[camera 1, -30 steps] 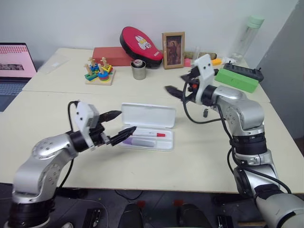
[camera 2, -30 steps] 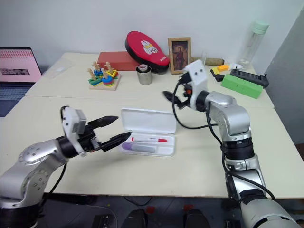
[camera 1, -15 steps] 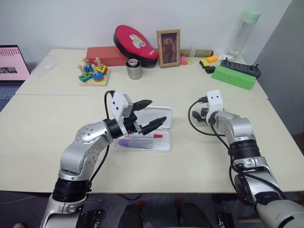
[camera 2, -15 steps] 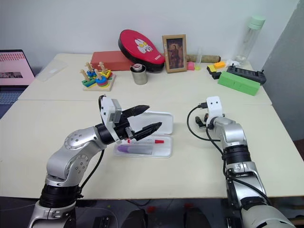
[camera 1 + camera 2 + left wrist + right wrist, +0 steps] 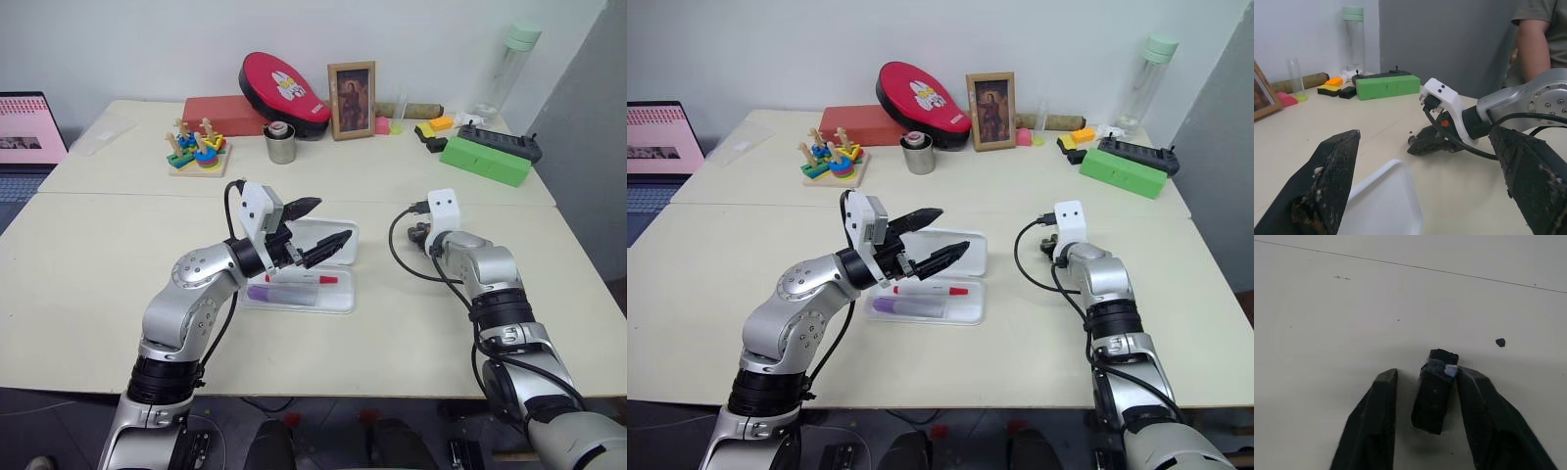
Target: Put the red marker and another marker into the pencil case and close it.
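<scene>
While left gripper (image 5: pixel 323 226) jaws gape, right gripper (image 5: pixel 1425 396) jaws straddle stubby black block (image 5: pixel 1434 390).

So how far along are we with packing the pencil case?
Done: the red marker and purple marker both lie in the pencil case tray. In hand: the left gripper, jaws open, hovers by the raised lid; the right gripper sits around a small dark object on the table. Left: closing the lid.
</scene>
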`<state>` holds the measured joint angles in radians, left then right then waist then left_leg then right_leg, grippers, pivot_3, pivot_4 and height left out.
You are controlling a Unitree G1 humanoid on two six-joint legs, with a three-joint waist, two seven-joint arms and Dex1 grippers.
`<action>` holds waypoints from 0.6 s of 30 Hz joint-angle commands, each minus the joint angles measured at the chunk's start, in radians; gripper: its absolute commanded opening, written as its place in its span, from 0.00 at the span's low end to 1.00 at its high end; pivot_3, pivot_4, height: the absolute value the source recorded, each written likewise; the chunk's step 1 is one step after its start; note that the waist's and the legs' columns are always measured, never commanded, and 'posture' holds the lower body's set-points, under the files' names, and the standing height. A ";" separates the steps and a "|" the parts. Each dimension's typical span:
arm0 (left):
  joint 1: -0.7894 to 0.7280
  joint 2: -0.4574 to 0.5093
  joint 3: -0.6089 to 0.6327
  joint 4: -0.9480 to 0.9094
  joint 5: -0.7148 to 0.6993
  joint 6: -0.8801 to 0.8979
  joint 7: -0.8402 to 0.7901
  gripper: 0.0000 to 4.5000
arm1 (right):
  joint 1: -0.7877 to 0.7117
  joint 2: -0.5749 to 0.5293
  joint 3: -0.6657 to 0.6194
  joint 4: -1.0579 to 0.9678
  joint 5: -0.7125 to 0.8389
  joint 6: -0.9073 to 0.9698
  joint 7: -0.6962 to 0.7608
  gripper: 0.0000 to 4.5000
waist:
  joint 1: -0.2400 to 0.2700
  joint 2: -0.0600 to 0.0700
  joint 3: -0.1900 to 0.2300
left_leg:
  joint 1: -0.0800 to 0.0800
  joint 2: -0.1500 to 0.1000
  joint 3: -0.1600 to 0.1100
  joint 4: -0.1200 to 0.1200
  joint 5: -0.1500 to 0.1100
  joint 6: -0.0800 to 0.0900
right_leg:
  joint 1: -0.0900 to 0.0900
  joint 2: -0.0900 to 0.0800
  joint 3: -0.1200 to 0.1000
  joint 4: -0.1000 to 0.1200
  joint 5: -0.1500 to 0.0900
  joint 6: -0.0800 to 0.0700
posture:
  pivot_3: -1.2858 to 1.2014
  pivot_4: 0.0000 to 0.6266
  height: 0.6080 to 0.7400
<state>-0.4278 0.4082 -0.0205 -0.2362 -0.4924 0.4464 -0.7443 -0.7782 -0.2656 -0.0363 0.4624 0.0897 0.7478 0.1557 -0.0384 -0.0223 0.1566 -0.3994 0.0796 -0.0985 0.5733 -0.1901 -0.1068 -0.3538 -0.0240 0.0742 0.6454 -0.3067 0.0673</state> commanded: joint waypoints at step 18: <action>0.187 0.169 0.140 -0.118 -0.061 0.023 -0.088 1.00 | 0.035 -0.241 0.070 -0.609 0.367 -0.042 0.703 0.07 | -0.002 0.003 0.002 | 0.000 0.000 0.000 -0.002 0.000 0.000 | 0.000 0.000 0.000 -0.001 -0.001 -0.001 | 0.52 0.24 1.00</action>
<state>-0.2913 0.5429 0.0743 -0.2862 -0.5148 0.4606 -0.8010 -0.7645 -0.4626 -0.0209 -0.0321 0.3921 0.6626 0.7372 -0.0407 -0.0190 0.1586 -0.3988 0.0799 -0.0990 0.5717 -0.1903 -0.1067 -0.3532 -0.0240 0.0736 0.6443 -0.3075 0.0662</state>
